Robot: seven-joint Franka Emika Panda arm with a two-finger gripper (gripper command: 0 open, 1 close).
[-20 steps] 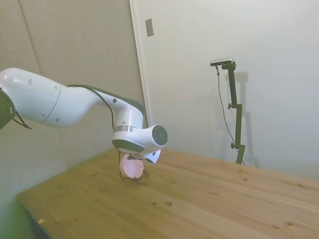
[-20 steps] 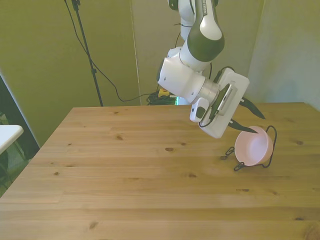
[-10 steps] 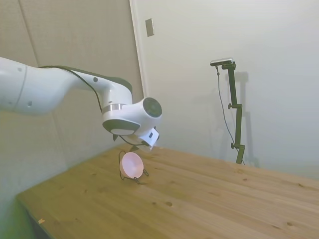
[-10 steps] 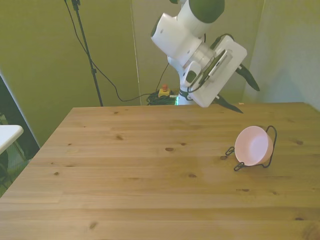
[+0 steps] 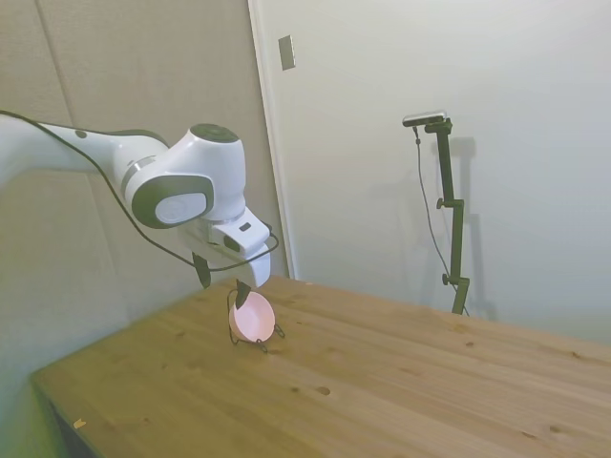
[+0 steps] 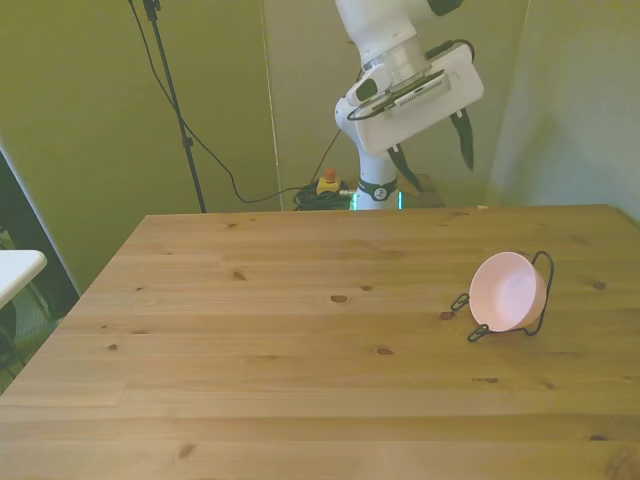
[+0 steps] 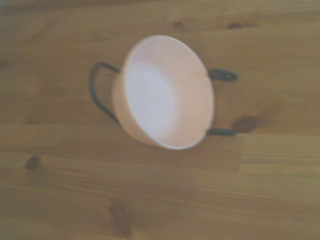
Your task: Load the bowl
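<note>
Leaning on its side in a thin black wire rack [image 6: 541, 290], the small round pale-pink plastic bowl [image 6: 506, 291] sits near the wooden table's [image 6: 250, 350] edge on the front view's right. The white arm's gripper [image 6: 433, 150] hangs high above it, fingers spread wide, holding nothing. Bare wood stretches toward the other edges.

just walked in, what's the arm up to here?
The gripper hangs open and empty, up off the table and well clear of everything. The pale-pink bowl sits tilted on its side in the thin black wire rack, near the front view's right edge, open face toward the front view's left. Nothing is touching it. The loading looks done.
</note>
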